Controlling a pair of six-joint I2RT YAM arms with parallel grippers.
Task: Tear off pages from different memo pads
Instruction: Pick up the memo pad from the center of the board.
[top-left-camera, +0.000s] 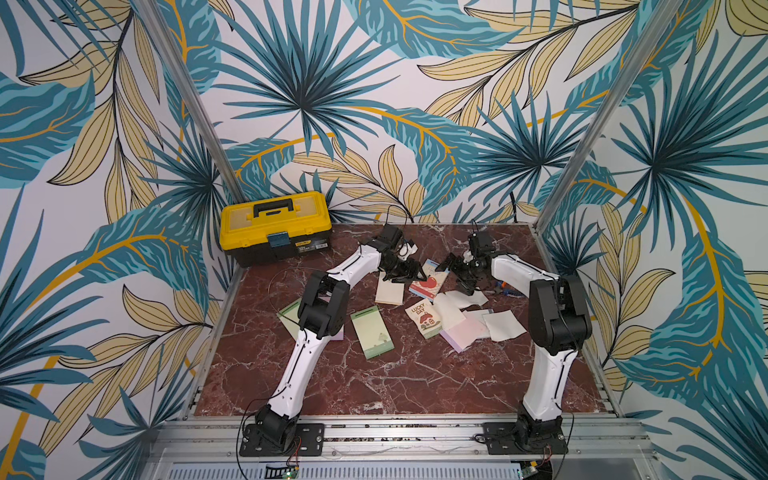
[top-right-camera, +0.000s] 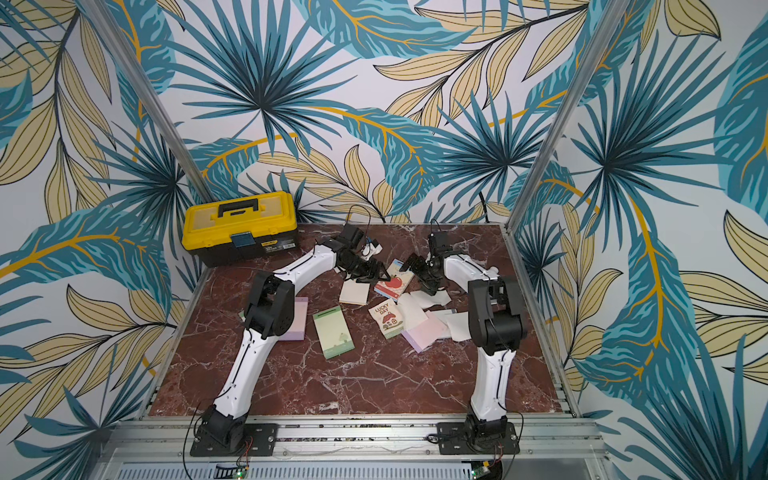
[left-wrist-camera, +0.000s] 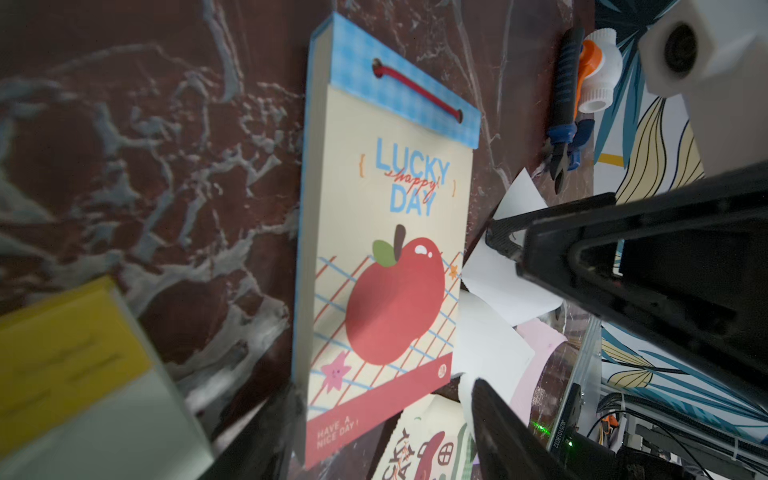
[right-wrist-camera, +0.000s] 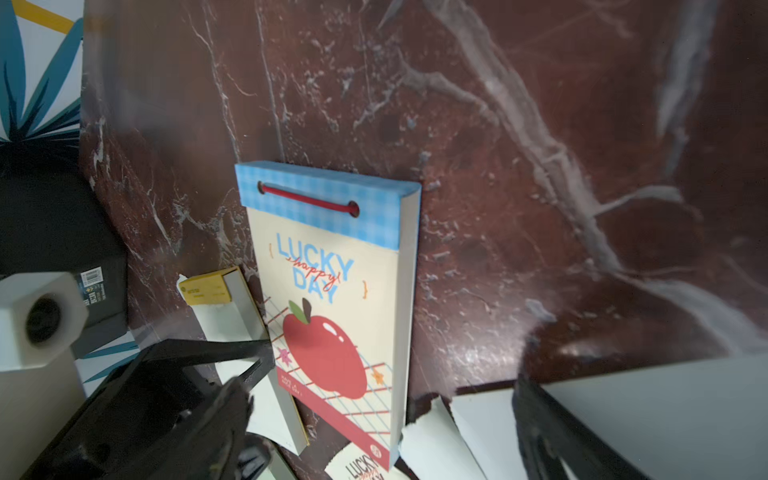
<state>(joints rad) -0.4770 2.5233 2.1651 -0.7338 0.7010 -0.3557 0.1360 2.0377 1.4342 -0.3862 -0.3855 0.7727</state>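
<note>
**Pad orientation at the back centre of the table.** The apple pad (top-left-camera: 430, 284) lies flat, cover up, on the marble table (top-left-camera: 374, 386). Its long axis runs roughly front to back. The blue checked bound end with its red cord points to the back wall and leans slightly right. The red-banded foot points to the front.

The left gripper (top-left-camera: 411, 275) has its jaws apart, one finger on each side of that foot. Whether they touch the pad cannot be told. The right gripper (top-left-camera: 459, 276) is spread wide and empty above loose pages (top-left-camera: 478, 298) just right of the pad.

The cream pad (top-left-camera: 390, 294) lies just left of the apple pad and nearly parallel to it. The house pad (top-left-camera: 424, 320) and the green pad (top-left-camera: 372, 336) lie nearer the front, with their bound ends also pointing to the back.
</note>
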